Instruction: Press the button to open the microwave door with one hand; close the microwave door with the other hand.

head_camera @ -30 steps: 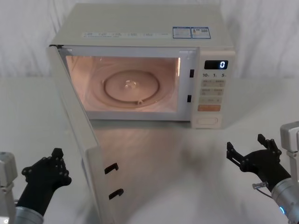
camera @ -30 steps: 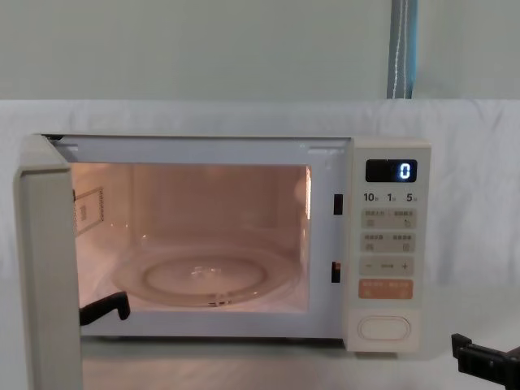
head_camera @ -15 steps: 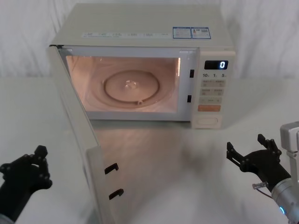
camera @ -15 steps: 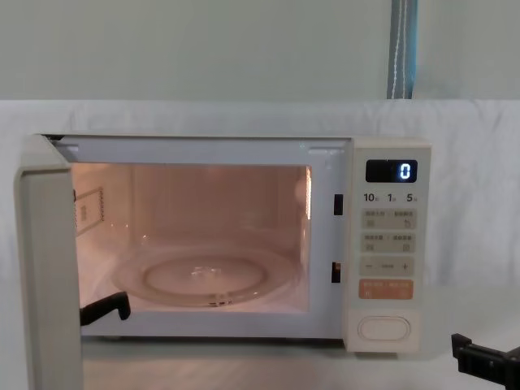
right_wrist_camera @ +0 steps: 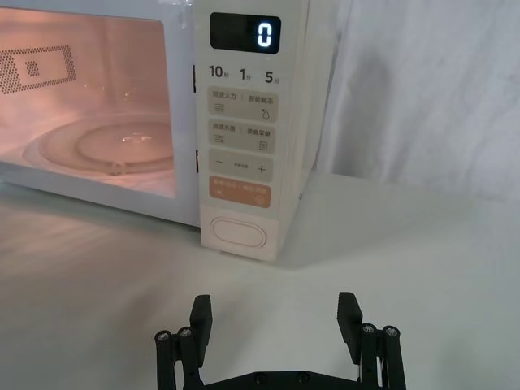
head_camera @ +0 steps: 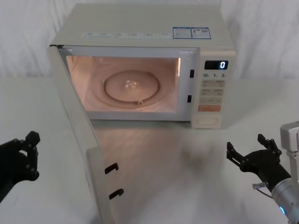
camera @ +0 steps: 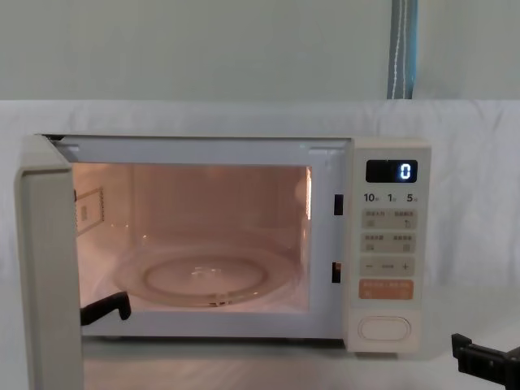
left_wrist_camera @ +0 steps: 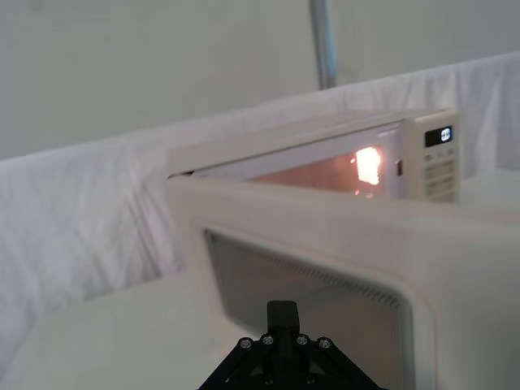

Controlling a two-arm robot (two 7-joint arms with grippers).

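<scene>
Now the wide cream microwave door (head_camera: 79, 140) with its dark glass window stands swung out toward the robot on its left-side hinge, the black left hand (head_camera: 21, 156), state unclear, just outside it, nearer than the spread-open right hand (head_camera: 252, 154).

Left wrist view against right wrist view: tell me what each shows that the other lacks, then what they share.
Left wrist view alone: the outer face of the swung-open cream microwave door with its dark glass window, close ahead of the black left gripper. Right wrist view alone: the cream pill-shaped oval button, the orange rectangular key and the open black right gripper. Both: the cream boxy microwave, lit inside, its black display reading 0.
</scene>
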